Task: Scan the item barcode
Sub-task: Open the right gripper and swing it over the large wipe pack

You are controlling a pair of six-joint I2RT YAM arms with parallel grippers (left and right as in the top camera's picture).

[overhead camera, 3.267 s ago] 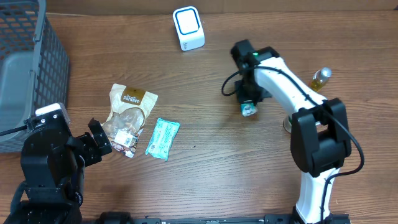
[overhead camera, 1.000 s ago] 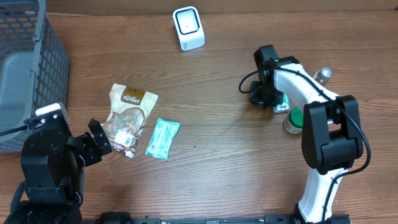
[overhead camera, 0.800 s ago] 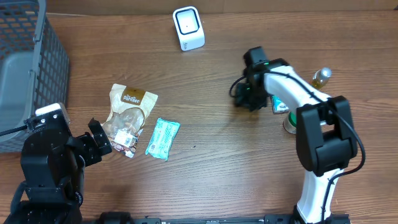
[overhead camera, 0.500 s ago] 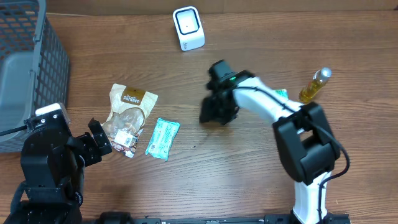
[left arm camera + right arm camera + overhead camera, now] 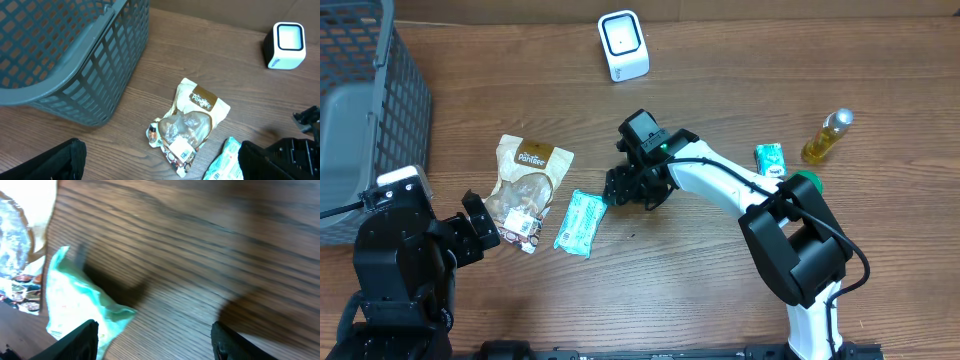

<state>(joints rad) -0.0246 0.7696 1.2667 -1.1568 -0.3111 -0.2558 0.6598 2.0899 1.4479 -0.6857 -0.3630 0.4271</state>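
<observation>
Two fingers of my right gripper (image 5: 628, 190) stand well apart, nothing between them; it hovers in front of the scanner (image 5: 623, 45), just beside the teal packet (image 5: 582, 222), which lies flat, farther from the scanner; best to straddle its narrow width and leave the barcode uncovered; left gripper (image 5: 480, 228) gapes wide, empty.

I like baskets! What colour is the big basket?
The basket is grey; the left wrist view shows it best.
</observation>
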